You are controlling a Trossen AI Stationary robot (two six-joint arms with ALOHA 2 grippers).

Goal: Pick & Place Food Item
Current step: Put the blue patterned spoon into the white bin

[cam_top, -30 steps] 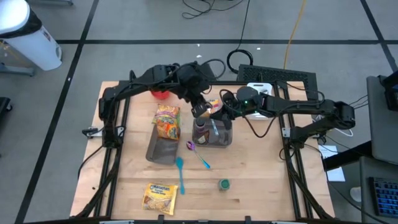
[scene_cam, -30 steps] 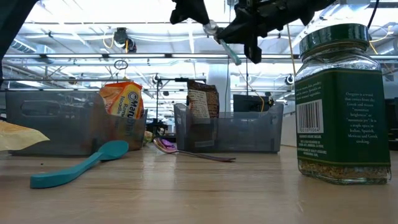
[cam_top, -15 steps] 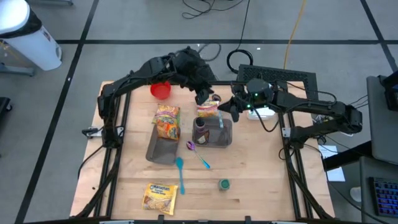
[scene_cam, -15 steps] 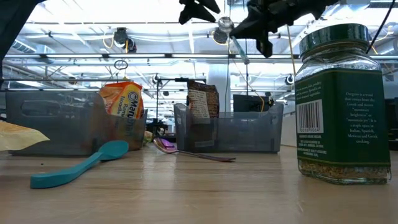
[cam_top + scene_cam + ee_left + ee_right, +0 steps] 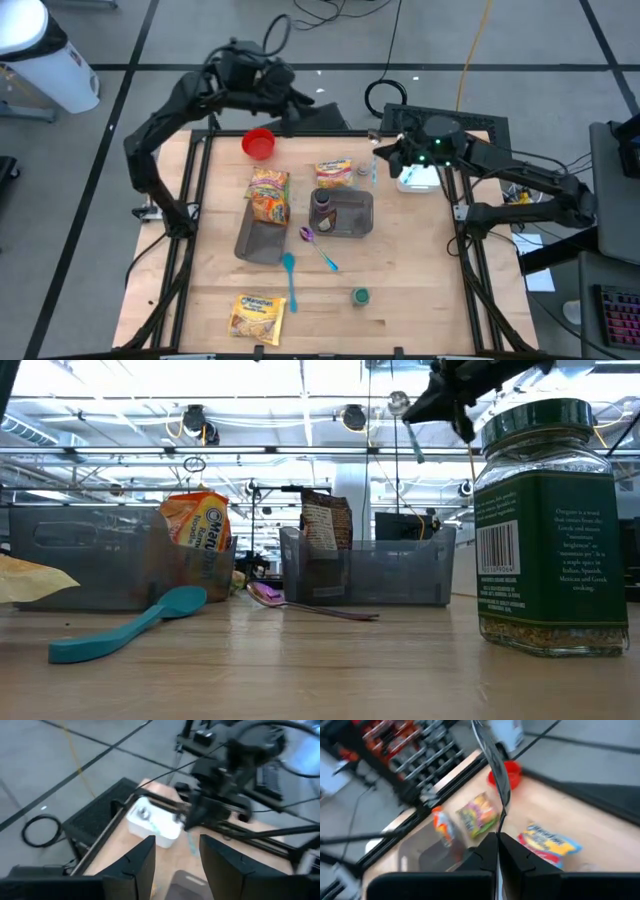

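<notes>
Lifted back beyond the table's far edge since a second ago, the left gripper point(image 5: 300, 97) now hangs empty with fingers point(image 5: 132, 865) spread. Its yellow-and-red snack packet point(image 5: 334, 173) lies flat on the wooden table point(image 5: 420, 290), just behind the grey plastic bin point(image 5: 345, 213). Right gripper point(image 5: 498, 851), pressed together, pinches a pale-handled metal spoon point(image 5: 374, 166) above the bin's far right corner.

teal spoon point(image 5: 289, 275), red cup point(image 5: 258, 144), oregano jar point(image 5: 546, 525)
</notes>
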